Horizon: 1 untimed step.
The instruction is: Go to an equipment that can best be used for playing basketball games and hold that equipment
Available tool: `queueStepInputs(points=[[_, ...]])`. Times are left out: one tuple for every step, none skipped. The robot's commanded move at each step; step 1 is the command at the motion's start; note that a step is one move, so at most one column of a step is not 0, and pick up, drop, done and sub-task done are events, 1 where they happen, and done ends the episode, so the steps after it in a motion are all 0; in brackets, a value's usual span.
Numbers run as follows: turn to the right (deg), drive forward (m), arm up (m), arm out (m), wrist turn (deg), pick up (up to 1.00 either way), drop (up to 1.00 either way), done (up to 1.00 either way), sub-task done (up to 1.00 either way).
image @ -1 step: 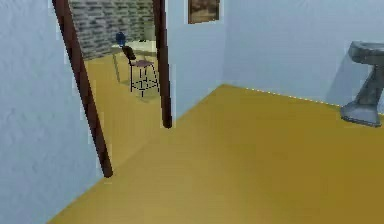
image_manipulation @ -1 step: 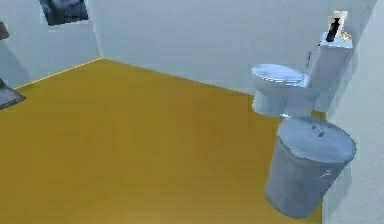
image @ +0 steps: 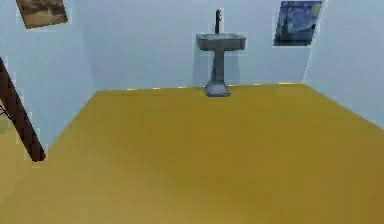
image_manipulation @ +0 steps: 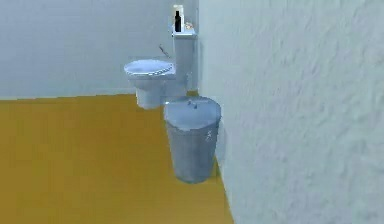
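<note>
I see a bathroom with an orange-yellow floor (image: 200,150). A grey pedestal sink (image: 219,60) with a dark tap stands against the far wall in the forward view. In the arm side view a white toilet (image_manipulation: 160,75) stands by the wall, with a dark bottle (image_manipulation: 178,19) on its tank. A grey lidded bin (image_manipulation: 192,138) stands in front of the toilet, close to the wall on that view's right.
A dark slanted beam (image: 20,112) crosses the forward view's left edge. Framed pictures hang on the walls at upper left (image: 40,12) and upper right (image: 297,23). Bare floor stretches between me and the sink.
</note>
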Motion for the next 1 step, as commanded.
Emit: queueStepInputs(points=[[0.0,0.25,0.00,0.00,0.0,0.00,0.00,0.00,0.00]])
